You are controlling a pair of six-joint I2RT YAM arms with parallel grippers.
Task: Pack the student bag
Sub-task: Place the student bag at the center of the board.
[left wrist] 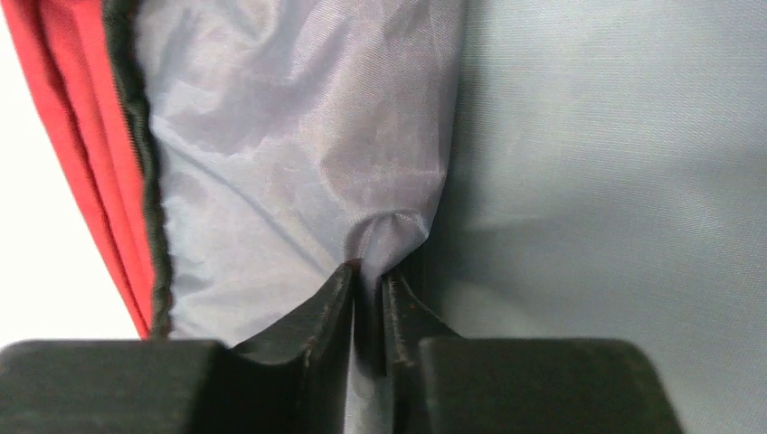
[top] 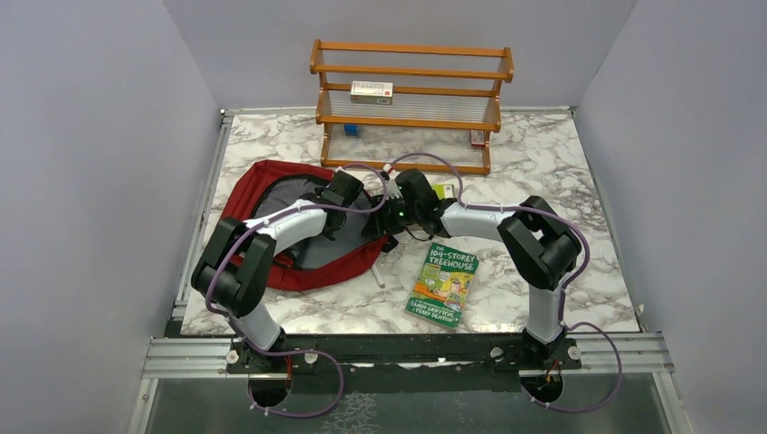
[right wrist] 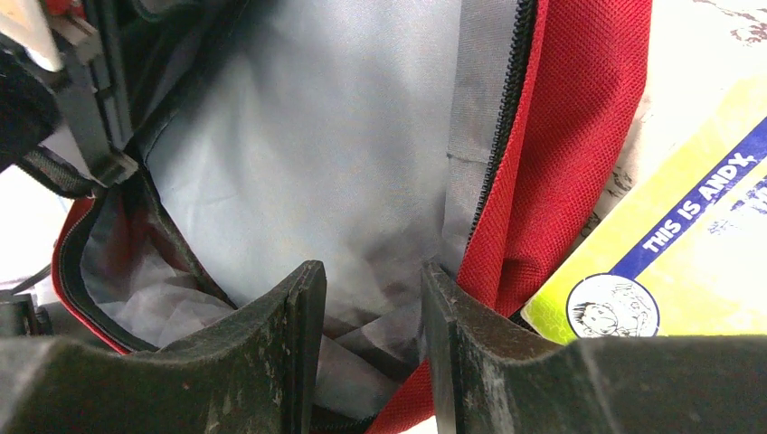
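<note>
The student bag (top: pixel 267 181) is laid flat on the marble table (top: pixel 552 163). It is opened wide, so its grey lining (left wrist: pixel 298 136) can be seen. Both grippers are held over the open mouth of the bag.

The left gripper (left wrist: pixel 366 282) is seen with its fingers (left wrist: pixel 317 312) almost together. A small fold of the grey lining is pinched between the tips. Beyond the fingers, the lining is bunched into creases. To the left of the fingers a black edge (left wrist: pixel 136 136) of the bag is seen, and past it the red cloth (left wrist: pixel 81 154).

The right gripper (right wrist: pixel 371 312) is seen with its fingers (right wrist: pixel 298 353) set apart. In the gap between them, crumpled grey lining is shown. The red side of the bag is found just beside the right-hand finger, and a black zipper (right wrist: pixel 506 108) is run along it, beyond that finger. Further to the right, just past the red cloth, a yellow-green book (right wrist: pixel 696 262) is laid on the table. The words "THIS IS ANDY" are printed on its blue stripe.

From above, a green book (top: pixel 443 283) is seen nearer to the arm bases than the right fingers, apart from the bag. Beyond both pairs of fingers, a wooden rack (top: pixel 407 117) is stood at the far side of the table. A small box (top: pixel 371 90) is kept on its upper shelf.
</note>
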